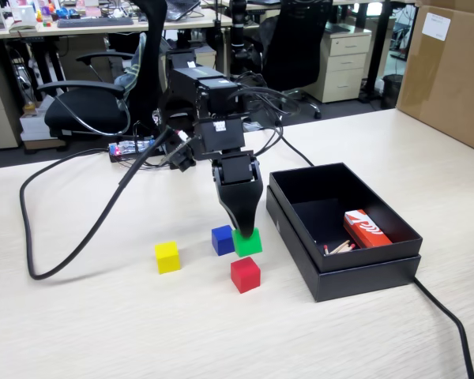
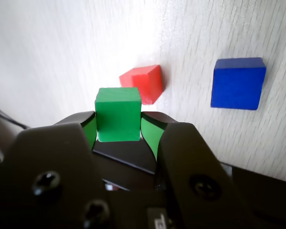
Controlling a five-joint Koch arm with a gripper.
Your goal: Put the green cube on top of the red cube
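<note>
while fingers (image 2: 118, 131) clamp green cube (image 2: 117, 113), black box (image 1: 379, 257) holds red-and-white carton (image 1: 366, 227), matchsticks (image 1: 340, 247)

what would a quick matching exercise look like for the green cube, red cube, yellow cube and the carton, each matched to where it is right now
Things:
1. green cube
2. red cube
3. yellow cube
4. red-and-white carton

Places:
A. inside the black box
B. clamped between the gripper pads
C. farthest left of the cubes in the fixed view
D. alone on the table, nearest the fixed camera, nothing on it

Pairs: 1-B, 2-D, 3-C, 4-A
</note>
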